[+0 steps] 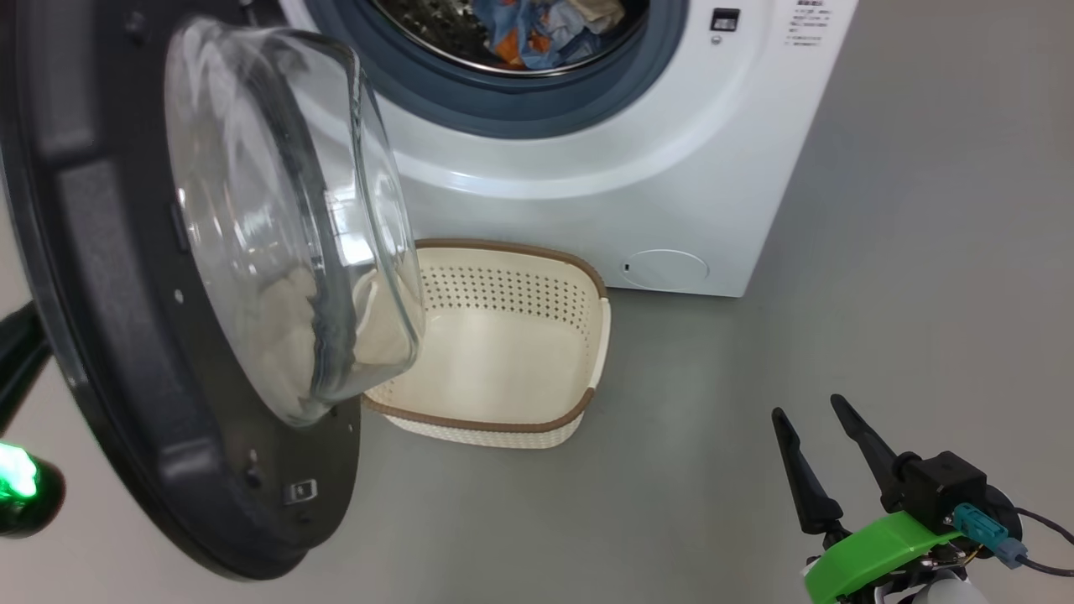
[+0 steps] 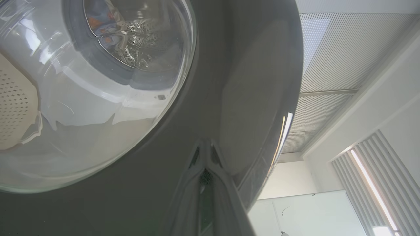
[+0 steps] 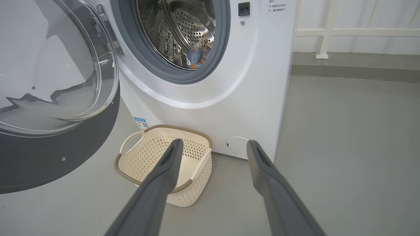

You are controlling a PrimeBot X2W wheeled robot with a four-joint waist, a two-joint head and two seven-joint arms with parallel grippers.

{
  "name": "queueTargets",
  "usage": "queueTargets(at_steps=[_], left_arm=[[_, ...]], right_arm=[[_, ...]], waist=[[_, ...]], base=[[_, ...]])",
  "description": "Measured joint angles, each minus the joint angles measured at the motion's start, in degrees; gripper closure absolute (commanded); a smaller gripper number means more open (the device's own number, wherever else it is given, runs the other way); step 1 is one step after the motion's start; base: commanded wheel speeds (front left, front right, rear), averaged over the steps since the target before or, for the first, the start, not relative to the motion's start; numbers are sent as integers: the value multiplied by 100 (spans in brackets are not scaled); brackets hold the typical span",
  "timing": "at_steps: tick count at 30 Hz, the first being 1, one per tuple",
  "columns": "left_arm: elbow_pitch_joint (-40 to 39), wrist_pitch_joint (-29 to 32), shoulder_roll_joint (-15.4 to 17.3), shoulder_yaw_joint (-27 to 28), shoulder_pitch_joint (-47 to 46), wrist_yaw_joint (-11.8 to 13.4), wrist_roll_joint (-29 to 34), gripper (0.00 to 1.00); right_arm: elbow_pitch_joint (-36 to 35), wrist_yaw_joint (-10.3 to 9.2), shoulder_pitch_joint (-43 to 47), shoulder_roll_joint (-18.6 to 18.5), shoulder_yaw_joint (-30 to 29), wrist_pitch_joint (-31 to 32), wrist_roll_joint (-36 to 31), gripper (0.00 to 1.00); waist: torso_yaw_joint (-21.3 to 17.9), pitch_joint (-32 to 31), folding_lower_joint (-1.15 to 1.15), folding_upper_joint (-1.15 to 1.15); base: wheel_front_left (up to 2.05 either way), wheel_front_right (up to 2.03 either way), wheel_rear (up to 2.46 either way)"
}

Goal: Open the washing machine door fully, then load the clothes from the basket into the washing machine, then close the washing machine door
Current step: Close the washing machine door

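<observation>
The left gripper (image 2: 205,147) has its fingers pressed together with nothing between them. The tips point at the black outer ring of the door (image 1: 109,294); whether they touch it I cannot tell. In the left wrist view the door's glass bowl (image 2: 82,98) lies up and to the left of those tips. The door stands open, swung out from the washer (image 1: 587,210).

The right gripper (image 1: 805,405) hangs over the floor (image 1: 881,252) with its fingers spread wide, holding nothing. Ahead of it and low sits the basket (image 1: 503,424), well apart from the tips and just before the washer's front. In the right wrist view the left finger crosses in front of the basket. What shows of the basket's inside is bare bottom and walls. Further ahead and above the tips is the drum (image 3: 183,26). The clothes (image 1: 537,33) lie in it, blue and orange with a cream piece. The door is ahead and to the left of this gripper.
</observation>
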Motion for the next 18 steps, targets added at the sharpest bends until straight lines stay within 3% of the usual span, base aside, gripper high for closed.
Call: queueTargets(at_steps=[9,18], left_arm=[[42,-170,-212,-300,-90,-283,267,100],[73,-374,-449,-420,-400,-319,354,100]], right_arm=[[66,0,-21,83,-13,-51,1,0],[136,0,-138,156,-20,-53,43,0]], waist=[[-406,35,0,0],[-890,113,0,0]], base=[[0,0,0],[0,0,0]])
